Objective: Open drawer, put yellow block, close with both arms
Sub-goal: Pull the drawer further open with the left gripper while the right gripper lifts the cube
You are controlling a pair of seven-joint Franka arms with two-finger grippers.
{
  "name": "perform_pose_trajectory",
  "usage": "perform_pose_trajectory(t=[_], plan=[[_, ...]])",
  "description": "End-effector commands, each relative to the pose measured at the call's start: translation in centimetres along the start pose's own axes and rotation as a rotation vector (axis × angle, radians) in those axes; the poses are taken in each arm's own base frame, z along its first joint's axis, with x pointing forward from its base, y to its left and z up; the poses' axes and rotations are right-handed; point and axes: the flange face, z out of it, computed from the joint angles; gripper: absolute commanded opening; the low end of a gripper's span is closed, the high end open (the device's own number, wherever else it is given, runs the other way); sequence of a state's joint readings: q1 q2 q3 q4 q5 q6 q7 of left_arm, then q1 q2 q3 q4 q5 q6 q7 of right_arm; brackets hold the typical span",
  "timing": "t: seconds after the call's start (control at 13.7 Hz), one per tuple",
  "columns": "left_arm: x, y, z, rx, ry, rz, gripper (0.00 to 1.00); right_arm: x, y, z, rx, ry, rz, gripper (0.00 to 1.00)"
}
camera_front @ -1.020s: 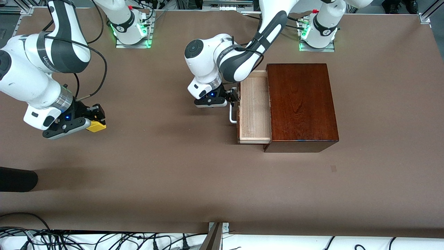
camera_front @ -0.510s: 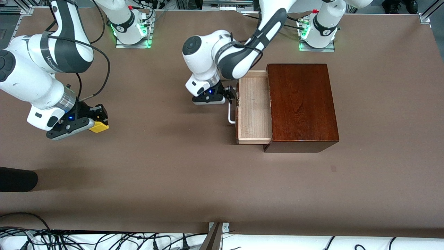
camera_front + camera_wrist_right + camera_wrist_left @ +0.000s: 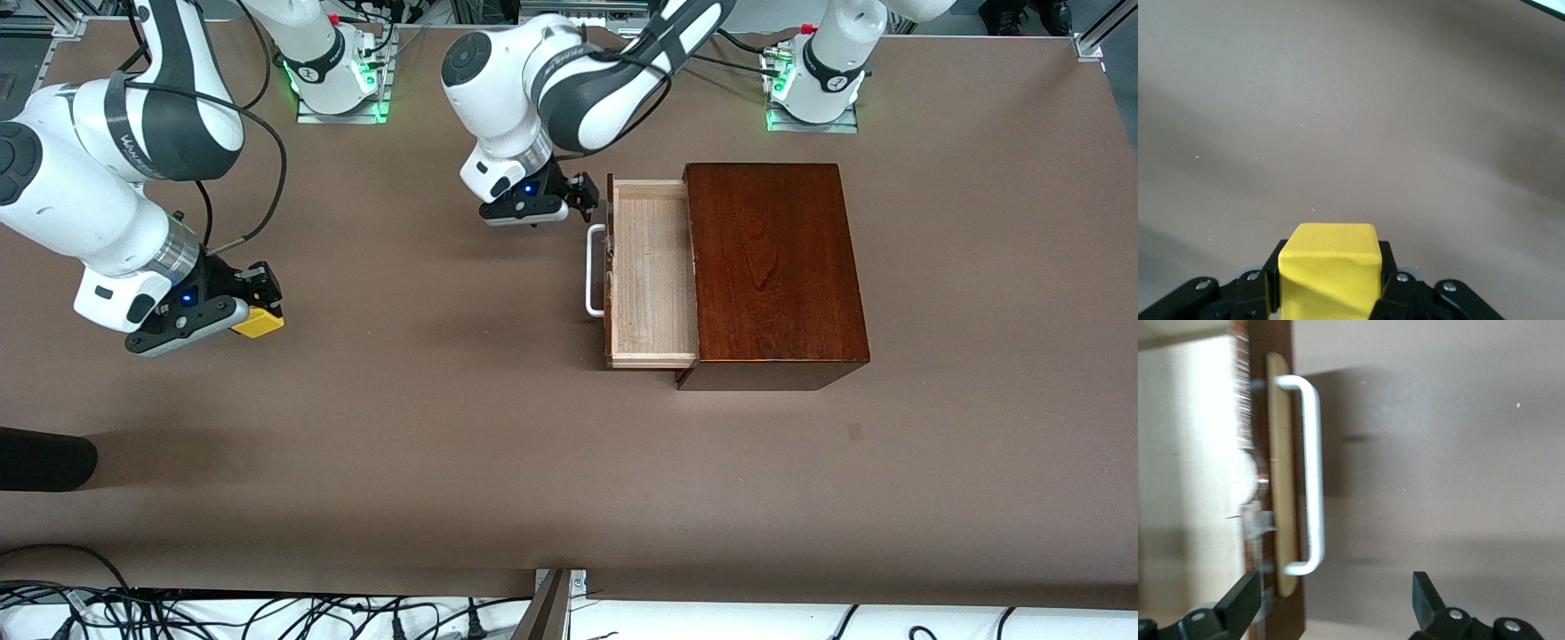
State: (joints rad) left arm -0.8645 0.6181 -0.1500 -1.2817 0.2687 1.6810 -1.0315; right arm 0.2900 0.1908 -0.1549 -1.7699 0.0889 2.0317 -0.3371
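Note:
The drawer [image 3: 652, 276] is pulled out of the dark mahogany box [image 3: 772, 271], and its pale wood tray is empty. Its white bar handle [image 3: 590, 283] also shows in the left wrist view [image 3: 1310, 477]. My left gripper [image 3: 580, 197] is open and empty, above the table just off the handle's end nearest the bases, clear of the handle. My right gripper [image 3: 258, 307] is shut on the yellow block [image 3: 259, 322], over the table toward the right arm's end. In the right wrist view the yellow block [image 3: 1330, 269] fills the gap between the fingers.
A dark object [image 3: 44, 459] lies at the table's edge toward the right arm's end, nearer the front camera. Cables run along the table's front edge. Brown tabletop [image 3: 427, 356] lies between the block and the drawer.
My left gripper has moved up and toward the bases. My right gripper has drifted slightly toward the drawer with the block. The drawer stays open.

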Motion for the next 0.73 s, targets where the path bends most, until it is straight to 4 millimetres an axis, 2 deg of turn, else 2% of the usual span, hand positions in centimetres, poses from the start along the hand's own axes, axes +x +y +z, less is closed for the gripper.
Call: perform_pose_trajectory(t=[0.0,0.15,0.36,0.58,0.66], plan=[[1.0,-4.9,-5.8,-0.06,-0.021,-0.051,1.0,1.3,-2.7,-1.5,0.018,-0.003,-0.059,0.16],[2.9,-9.6,-8.6,-0.12,-0.047,-0.124,1.0,2.1,-5.3,-2.6,0.027,-0.005,-0.092,0.16],[5.0,-17.5,-10.9,-0.143,-0.032,-0.112,1.0,3.0,-8.9,-2.9,0.029,0.005,-0.15,0.16],[6.9,-25.8,-12.3,-0.215,-0.061,-0.101,1.0,4.1,-12.4,-3.0,0.031,0.012,-0.203,0.16],[7.6,-28.5,-12.5,-0.22,-0.051,-0.084,1.0,4.3,-13.0,-2.9,0.032,0.01,-0.214,0.16]])
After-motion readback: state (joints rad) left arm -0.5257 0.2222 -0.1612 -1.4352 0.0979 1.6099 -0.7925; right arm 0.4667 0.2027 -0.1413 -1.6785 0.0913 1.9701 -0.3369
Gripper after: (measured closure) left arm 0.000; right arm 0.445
